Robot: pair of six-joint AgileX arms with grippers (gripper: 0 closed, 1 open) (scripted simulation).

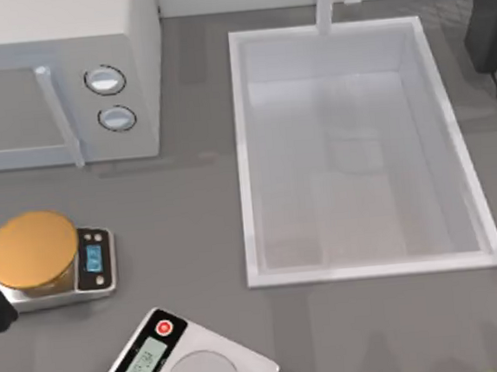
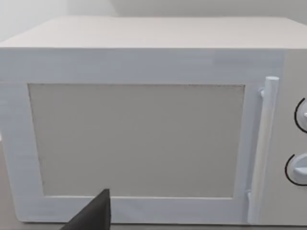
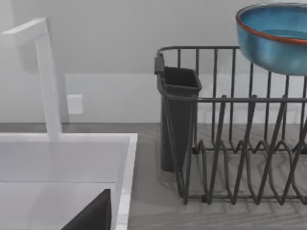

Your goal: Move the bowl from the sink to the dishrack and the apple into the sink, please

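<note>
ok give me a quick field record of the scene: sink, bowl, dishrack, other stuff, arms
sink: white basin, nothing visible inside in the top view, faucet at its far short side
bowl: blue with reddish rim, up at the top of the dishrack in the right wrist view
dishrack: dark wire, with a dark cup holder on the side nearer the sink
microwave: white, door shut, top view's left
scales: orange-topped scale and silver scale, left of the sink
arms: only one in the top view, at the left edge

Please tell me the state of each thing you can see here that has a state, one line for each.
sink: holds no bowl or apple.
bowl: upright, above the dishrack's wires.
dishrack: beside the sink, slots bare.
microwave: door closed.
orange-topped scale: nothing on it.
silver scale: nothing on it.
</note>
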